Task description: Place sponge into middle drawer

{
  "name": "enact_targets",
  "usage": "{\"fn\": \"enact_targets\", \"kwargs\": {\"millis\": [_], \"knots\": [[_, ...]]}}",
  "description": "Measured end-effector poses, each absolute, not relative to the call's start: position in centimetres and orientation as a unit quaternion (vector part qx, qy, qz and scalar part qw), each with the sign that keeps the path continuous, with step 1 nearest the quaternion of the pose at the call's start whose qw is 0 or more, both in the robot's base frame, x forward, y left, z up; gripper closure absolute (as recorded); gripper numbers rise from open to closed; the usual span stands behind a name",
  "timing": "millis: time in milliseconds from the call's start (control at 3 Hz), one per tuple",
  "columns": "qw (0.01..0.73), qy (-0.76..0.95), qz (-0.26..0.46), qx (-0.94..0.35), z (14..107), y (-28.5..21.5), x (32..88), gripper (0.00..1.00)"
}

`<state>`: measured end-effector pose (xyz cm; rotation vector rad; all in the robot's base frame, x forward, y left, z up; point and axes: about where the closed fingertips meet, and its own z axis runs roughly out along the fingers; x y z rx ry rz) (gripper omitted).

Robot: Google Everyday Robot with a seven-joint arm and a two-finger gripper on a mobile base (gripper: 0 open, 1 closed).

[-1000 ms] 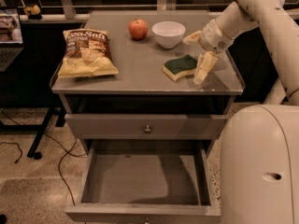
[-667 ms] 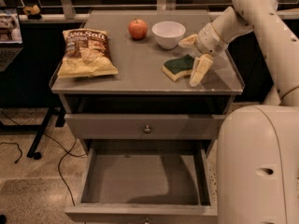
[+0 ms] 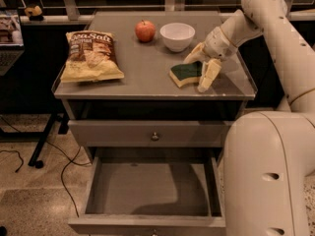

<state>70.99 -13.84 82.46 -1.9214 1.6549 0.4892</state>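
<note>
The sponge (image 3: 185, 73), pale yellow with its dark green face up, lies flat on the cabinet top near the right front corner. My gripper (image 3: 201, 66) is right at the sponge's right end, low over the top. It is open, with one pale finger (image 3: 195, 53) behind the sponge and the other (image 3: 208, 75) in front of it. The sponge rests on the surface and is not lifted. Below, the middle drawer (image 3: 151, 187) is pulled out, and its flat grey floor is bare.
A white bowl (image 3: 177, 36) and a red apple (image 3: 145, 31) stand at the back of the cabinet top (image 3: 142, 70). A chip bag (image 3: 91, 55) lies on its left. A closed knobbed drawer front (image 3: 154, 136) sits above the open drawer. My white arm and base (image 3: 268, 171) fill the right side.
My gripper has moved left and down, so its fingers now straddle the sponge's right end. The sponge has shifted slightly left.
</note>
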Motion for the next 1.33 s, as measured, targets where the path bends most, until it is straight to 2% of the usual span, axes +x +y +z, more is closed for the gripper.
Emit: {"fn": "enact_targets", "kwargs": {"millis": [667,1000,1333], "knots": [[0.276,0.616,0.182,-0.715,82.46,-13.84,71.0,0.88],[0.276,0.616,0.182,-0.715,82.49,-13.83,71.0,1.0],[0.276,0.616,0.182,-0.715,82.97,-13.82,71.0,1.0]]}}
